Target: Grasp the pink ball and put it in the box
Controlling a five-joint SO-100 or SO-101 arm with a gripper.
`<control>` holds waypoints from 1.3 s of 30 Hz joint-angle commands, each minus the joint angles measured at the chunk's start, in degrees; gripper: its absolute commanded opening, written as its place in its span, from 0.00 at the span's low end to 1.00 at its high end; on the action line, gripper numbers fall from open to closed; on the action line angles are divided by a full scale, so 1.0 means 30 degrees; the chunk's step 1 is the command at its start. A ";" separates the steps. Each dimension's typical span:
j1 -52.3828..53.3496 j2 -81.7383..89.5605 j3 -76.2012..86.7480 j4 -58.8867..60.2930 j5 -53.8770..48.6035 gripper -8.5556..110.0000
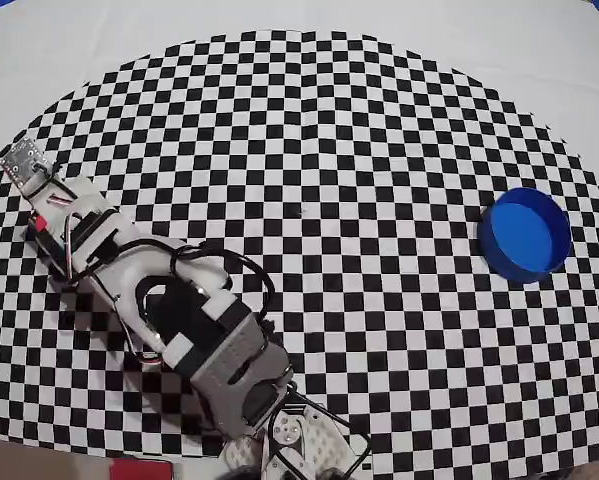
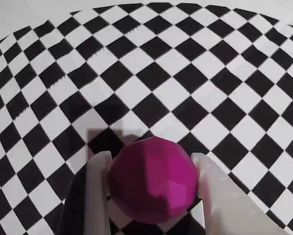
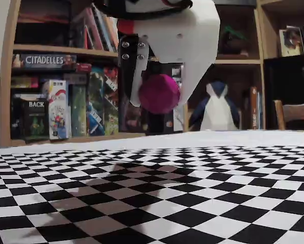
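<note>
Wrist view is showing the gripper (image 2: 153, 183) clamping the pink ball (image 2: 153, 180) between its two white fingers (image 2: 98, 188), above the checkered cloth (image 2: 185, 73). In the fixed view the ball is hanging clear of the cloth, with shelves (image 3: 55, 51) behind. The blue box (image 1: 525, 234) is sitting well apart, seemingly empty.

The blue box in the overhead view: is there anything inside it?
Nothing shows inside the box; only its blue floor is seen. The pink ball is held between the fingers of the gripper, above the checkered cloth.
</note>
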 commanded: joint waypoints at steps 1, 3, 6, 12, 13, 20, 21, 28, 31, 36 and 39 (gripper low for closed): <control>0.0205 0.2432 0.0762 -0.0088 0.0059 0.07; 0.0322 0.3281 0.1406 -0.0117 0.0059 0.07; 0.0410 0.4277 0.2109 -0.0117 0.0059 0.07; 0.0908 0.6504 0.3721 -0.0146 0.0059 0.07; 0.0967 0.6914 0.4014 -0.0146 0.0059 0.07; 0.1465 1.0957 0.7295 -0.0146 0.0059 0.07; 0.1582 1.1543 0.7793 -0.0146 0.0059 0.07; 0.2754 1.5293 1.0811 -0.0146 0.0059 0.07; 0.3311 1.6084 1.1514 -0.0146 0.0059 0.07; 0.4600 1.7549 1.2539 -0.0146 0.0059 0.07; 0.5420 1.8252 1.3066 -0.0146 0.0059 0.07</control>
